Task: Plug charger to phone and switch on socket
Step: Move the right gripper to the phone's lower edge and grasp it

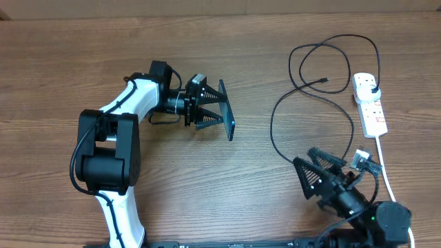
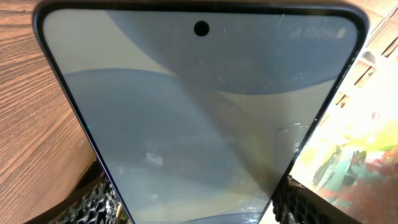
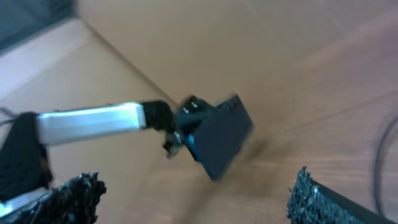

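The left arm reaches rightward over the brown wooden bench (image 1: 83, 55), its left hand (image 1: 219, 105) clamped on the slim blue-screened smartphone (image 1: 229, 124), held on edge mid-bench, while the right hand (image 1: 306, 158) sits near the front edge, spread wide and empty.

A brown wood-grain counter (image 1: 207, 55) fills the overhead view, evenly lit, with its grain running left to right. A paler tan strip (image 1: 220, 5) borders its far edge. At the right of the left wrist view lies a bright, blurred background (image 2: 373, 124) with washed-out colours.
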Controlling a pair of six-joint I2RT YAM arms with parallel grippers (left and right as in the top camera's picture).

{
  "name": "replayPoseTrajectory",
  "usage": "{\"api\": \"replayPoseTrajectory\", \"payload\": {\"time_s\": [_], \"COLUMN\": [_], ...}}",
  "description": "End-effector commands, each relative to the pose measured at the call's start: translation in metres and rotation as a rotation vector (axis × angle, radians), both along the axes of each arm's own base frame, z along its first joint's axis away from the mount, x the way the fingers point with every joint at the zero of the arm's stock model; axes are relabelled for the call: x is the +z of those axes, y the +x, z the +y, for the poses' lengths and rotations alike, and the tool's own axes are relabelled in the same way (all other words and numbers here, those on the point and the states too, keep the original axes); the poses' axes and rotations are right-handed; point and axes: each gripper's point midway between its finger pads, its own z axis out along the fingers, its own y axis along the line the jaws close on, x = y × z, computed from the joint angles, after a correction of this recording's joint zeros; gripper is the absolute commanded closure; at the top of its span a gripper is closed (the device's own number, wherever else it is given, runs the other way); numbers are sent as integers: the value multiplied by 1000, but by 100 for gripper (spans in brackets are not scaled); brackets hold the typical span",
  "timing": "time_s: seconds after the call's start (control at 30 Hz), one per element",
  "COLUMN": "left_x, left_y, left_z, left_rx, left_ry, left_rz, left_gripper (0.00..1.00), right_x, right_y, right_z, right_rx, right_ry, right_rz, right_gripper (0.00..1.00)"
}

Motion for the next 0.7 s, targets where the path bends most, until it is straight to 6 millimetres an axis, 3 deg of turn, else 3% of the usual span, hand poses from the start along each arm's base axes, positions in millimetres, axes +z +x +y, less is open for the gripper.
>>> {"api": "replayPoseTrajectory", "payload": {"time_s": [0.0, 0.13, 0.23, 0.4, 0.67], "left_x": [6, 6, 6, 6, 6], "left_y": [-2, -2, -2, -2, -2], "left_z": [-2, -2, -2, -2, -2], "left_rx": [-5, -5, -5, -5, -5], "left_ry": [-57, -58, -58, -58, -57], "left_rz": [31, 30, 27, 26, 27], "left_gripper": [31, 31, 31, 31, 31], "right_x": [20, 31, 26, 14, -21], "right_y": [-8, -2, 14, 25, 38], "right_z": [0, 0, 6, 51, 79], "right_rx": [0, 10, 53, 227, 40], "right_ry": [-67, -107, -120, -188, -531], "right_rz": [20, 107, 195, 232, 161], "right_gripper": [1, 1, 1, 1, 1]}}
